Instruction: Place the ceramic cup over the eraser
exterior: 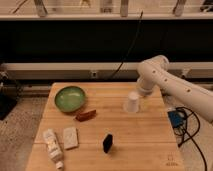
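Observation:
The ceramic cup (pixel 132 103) is small, white and tapered. It stands on the wooden table (pixel 145 137) right of centre. The gripper (pixel 139 96) is at the end of the white arm, which reaches in from the right, and is above and to the right of the cup, mostly hidden by the arm's wrist. The eraser (pixel 107 143), a small black block, stands on the table near the front, well apart from the cup, down and to the left.
A green bowl (pixel 70 98) sits at the table's back left. A reddish-brown elongated item (pixel 85 115) lies below it. A pale flat slab (pixel 70 137) and a white tube-like bottle (pixel 52 146) lie at the front left. Cables and a blue box (pixel 176 120) sit right of the table.

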### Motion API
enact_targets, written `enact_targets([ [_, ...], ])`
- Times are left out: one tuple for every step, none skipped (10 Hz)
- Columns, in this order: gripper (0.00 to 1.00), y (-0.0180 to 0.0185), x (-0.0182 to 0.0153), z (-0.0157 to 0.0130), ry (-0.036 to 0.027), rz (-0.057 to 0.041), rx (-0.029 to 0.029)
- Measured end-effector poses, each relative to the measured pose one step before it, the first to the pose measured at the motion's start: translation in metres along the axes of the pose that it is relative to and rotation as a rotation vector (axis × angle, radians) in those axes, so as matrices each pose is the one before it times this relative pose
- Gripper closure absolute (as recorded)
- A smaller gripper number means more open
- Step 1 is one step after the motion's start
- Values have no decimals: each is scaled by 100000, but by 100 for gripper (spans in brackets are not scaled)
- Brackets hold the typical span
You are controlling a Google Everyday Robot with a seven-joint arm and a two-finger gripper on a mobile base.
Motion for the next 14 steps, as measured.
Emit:
enact_targets([
  [20, -535, -586, 313, -1099, -810, -178],
  [20, -155, 159, 446, -72, -188, -796],
  [20, -391, -104, 649, -1547, -220, -714],
  [20, -287, -231, 539, -1536, -344, -1145],
  [20, -88, 19, 502, -1232, 49, -1331],
  [20, -130, 40, 478, -1592, 170, -1185],
  [20, -128, -146, 379, -1694, -29, -1117],
  [20, -79, -104, 258, -1005, -106, -704],
  [20, 14, -25, 191, -819, -4, -823],
  [20, 18, -84, 247, -750, -231, -733],
  [22, -66, -235, 141, -499, -541, -370],
  [28, -61, -256, 134, -311, -622, -381],
  [41, -52, -189, 135, -292, -632, -204],
  [50, -56, -81, 72, -99, -365, -91],
])
